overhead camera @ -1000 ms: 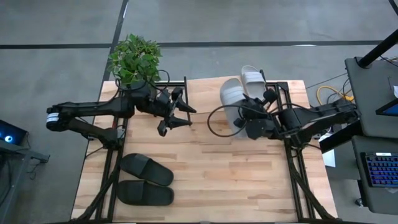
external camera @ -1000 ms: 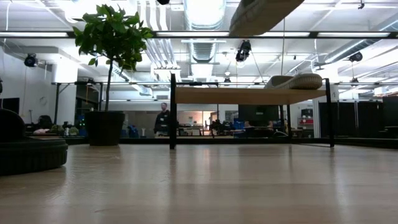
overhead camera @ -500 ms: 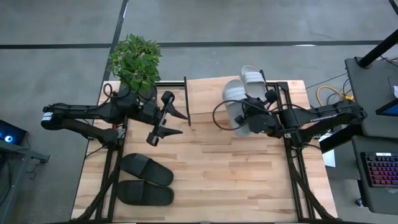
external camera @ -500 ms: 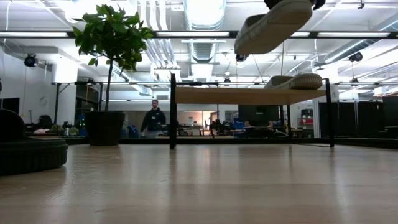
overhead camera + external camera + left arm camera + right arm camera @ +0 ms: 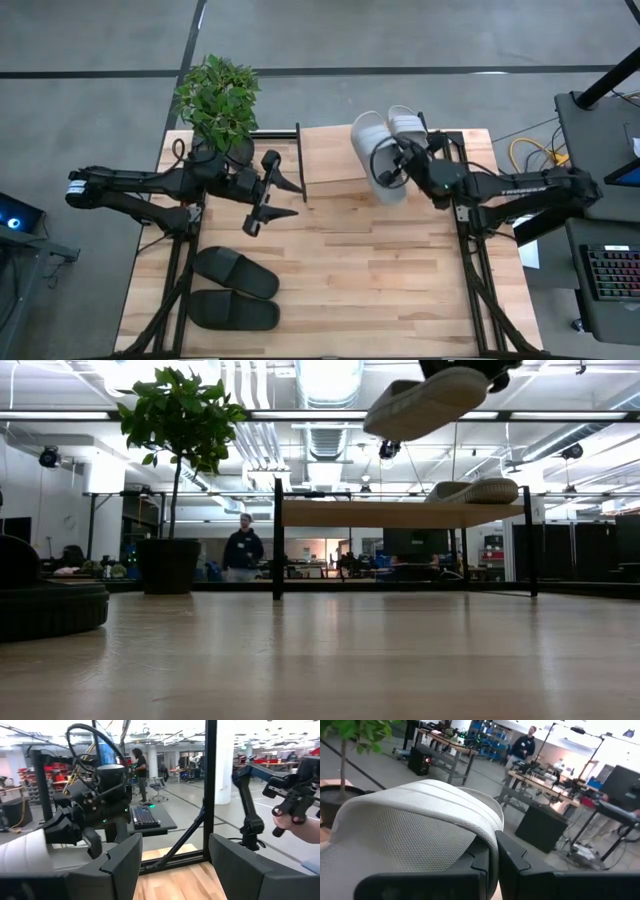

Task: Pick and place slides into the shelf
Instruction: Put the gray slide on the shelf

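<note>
Landmark: shelf (image 5: 335, 158), light plank top on thin black frame, at table's far edge; all places given rel. to it.

1. Potted plant (image 5: 217, 97); well left of shelf, off its left end.
2. Left gripper (image 5: 270, 196); left of shelf and nearer the table's front, hovering over bare table; fingers spread apart, nothing btwn them; waiting.
3. Black slides, pr. (image 5: 236, 288); lying side by side on table, well in front of shelf and left of it; not yet shelved.
4. Carried grey-white slide (image 5: 374, 152); in the air above shelf's right half, high over plank in low view, sole roughly level; right gripper (image 5: 403, 163) clenched on its strap, jaws pinching the strap edge per right wrist view.
5. Grey-white slide no. 2 (image 5: 406, 123); resting on shelf top at right end, just beside the carried one.

Handling (judged): foam-type slide, light, somewhat soft and springy; strap is the obvious hold, stiff enough to hang from w/o folding; matte surface prob. not slippery; not fragile, tolerates a short drop; sole overhangs grip so may swing or tilt on release.
</note>
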Robot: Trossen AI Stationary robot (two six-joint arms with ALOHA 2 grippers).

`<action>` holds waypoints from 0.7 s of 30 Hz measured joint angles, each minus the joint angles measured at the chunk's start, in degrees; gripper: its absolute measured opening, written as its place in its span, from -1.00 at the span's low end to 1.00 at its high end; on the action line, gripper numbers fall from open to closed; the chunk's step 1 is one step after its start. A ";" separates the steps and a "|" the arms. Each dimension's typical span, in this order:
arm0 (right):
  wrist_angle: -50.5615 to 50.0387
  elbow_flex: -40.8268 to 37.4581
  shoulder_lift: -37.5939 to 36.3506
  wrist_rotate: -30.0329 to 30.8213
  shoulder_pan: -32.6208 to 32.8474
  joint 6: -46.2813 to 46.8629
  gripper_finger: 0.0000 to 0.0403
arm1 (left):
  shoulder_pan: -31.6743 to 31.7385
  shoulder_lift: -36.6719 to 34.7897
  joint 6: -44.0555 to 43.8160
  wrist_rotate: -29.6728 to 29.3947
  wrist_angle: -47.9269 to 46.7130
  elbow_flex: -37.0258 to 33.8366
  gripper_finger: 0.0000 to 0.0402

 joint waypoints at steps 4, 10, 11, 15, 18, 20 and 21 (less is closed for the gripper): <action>0.05 0.00 1.03 -4.37 -5.37 0.76 -0.96 | 0.00 0.40 -0.01 -0.62 0.05 -0.13 0.07; 0.51 -0.07 3.74 -8.67 -11.55 1.74 -0.96 | -0.04 0.40 -0.07 -0.63 -0.09 -0.56 0.07; 0.56 -0.07 4.29 -8.86 -12.51 2.14 -0.96 | -0.07 0.48 -0.08 -0.64 -0.02 -0.56 0.07; 0.98 -0.07 6.67 -8.75 -15.89 2.80 -0.96 | -0.07 0.47 -0.14 -0.64 0.01 -0.56 0.07; 1.05 -0.07 8.94 -9.02 -17.75 2.62 -0.96 | -0.07 0.51 -0.21 -0.64 0.01 -0.56 0.07; 1.45 -0.07 10.26 -9.34 -18.90 2.69 -0.96 | -0.07 0.48 -0.24 -0.64 0.02 -0.56 0.07; 1.51 -0.08 10.80 -9.83 -19.52 2.76 -0.96 | -0.07 0.48 -0.24 -0.64 0.02 -0.56 0.07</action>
